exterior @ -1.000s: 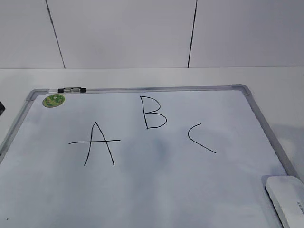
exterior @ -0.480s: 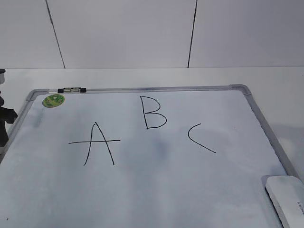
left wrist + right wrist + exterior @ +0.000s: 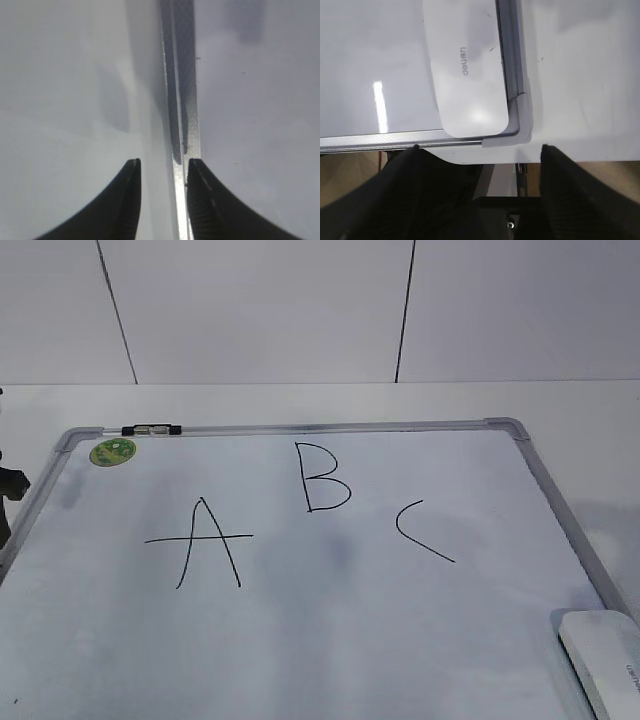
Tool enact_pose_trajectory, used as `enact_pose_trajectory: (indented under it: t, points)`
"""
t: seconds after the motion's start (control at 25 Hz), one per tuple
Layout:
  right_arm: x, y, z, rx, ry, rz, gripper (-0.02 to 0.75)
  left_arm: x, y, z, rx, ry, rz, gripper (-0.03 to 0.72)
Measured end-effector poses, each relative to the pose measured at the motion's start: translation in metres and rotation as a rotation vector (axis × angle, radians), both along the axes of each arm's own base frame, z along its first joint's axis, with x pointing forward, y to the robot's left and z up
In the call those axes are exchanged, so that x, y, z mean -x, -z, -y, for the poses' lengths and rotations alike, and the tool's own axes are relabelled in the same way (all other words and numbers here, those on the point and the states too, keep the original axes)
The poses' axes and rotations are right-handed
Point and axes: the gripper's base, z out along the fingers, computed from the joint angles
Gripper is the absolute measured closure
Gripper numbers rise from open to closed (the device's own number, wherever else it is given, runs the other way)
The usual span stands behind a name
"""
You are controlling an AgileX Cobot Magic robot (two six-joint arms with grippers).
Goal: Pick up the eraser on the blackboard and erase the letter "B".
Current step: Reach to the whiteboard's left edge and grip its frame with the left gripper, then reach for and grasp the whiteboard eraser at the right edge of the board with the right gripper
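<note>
We see a white table against a pale panelled wall, bearing the large white dry-erase blackboard with a silver-grey metal frame. The thin black hand-drawn letter "B" sits near the board's far edge, midway along it, between a crossed "A" and an open-curved "C". The white oblong plastic eraser lies in the board's near right corner, touching the frame. Bare board surrounds the letters. Our left gripper straddles the board's left frame rail, jaws partly apart, holding nothing; our right gripper hangs wide open just off the eraser's corner.
</note>
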Motion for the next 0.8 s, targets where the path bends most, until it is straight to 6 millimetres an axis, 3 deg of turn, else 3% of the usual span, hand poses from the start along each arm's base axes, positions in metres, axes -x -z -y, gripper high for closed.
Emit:
enact_pose_trajectory:
  t: [0.4,0.8]
  points:
    - [-0.001,0.000,0.000,0.000,0.001,0.007,0.150,0.000,0.001,0.000,0.000,0.000,-0.002,0.450]
    - [-0.001,0.000,0.000,0.000,0.002,0.009,0.150,-0.004,0.017,0.002,0.019,0.006,-0.047,0.450]
